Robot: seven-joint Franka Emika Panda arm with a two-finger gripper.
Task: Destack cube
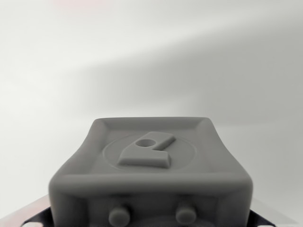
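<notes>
Wrist view: the gripper's own grey housing (150, 175) fills the lower centre, its top face embossed with a raised numeral-like mark inside a ring. White surface (151, 56) beyond it, blurred. Fingers not visible; cannot tell whether they stand apart or closed, nor whether they touch a cube. Whether a cube lies beneath is hidden. Judgement: centre the cube under the tool, close squarely on opposite side faces, lift straight up to avoid dragging anything below.
</notes>
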